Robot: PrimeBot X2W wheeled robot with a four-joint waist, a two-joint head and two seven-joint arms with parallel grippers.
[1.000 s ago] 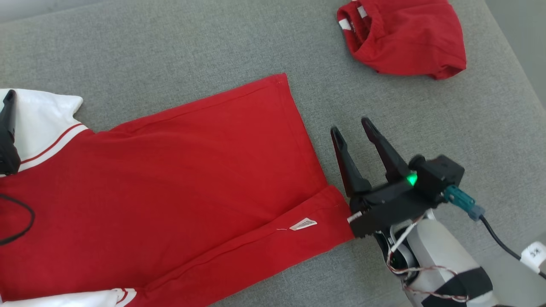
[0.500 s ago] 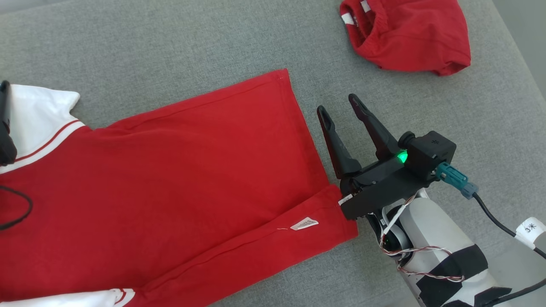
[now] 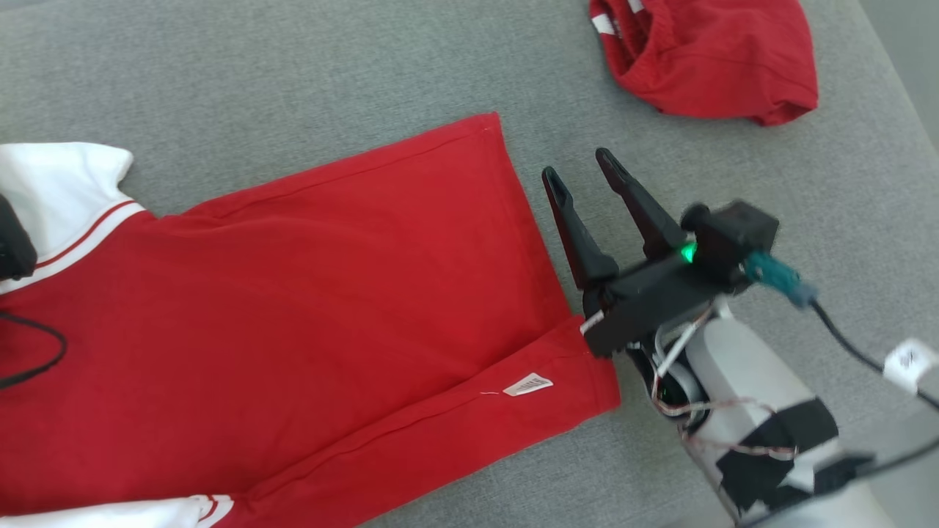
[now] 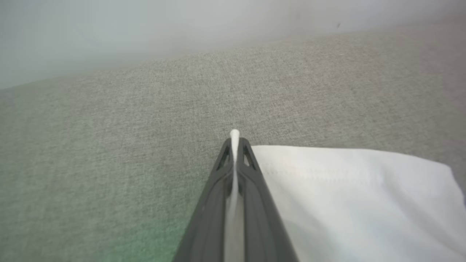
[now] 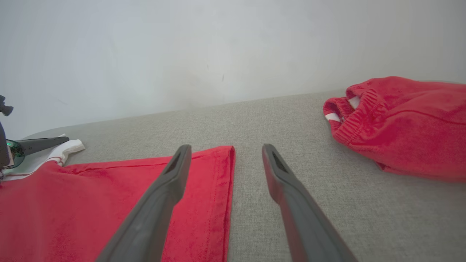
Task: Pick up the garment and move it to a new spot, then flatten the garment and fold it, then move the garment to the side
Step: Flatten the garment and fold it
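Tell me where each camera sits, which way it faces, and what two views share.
Head view: on the head, looking down on the red T-shirt spread over the grey cushion; open right gripper and pale forearm show.
Left wrist view: along the shut left gripper, pinching the white sleeve, facing the wall.
Right wrist view: low, along its open fingers, toward the wall.
Shared: head and right wrist views both show the bunched red garment.
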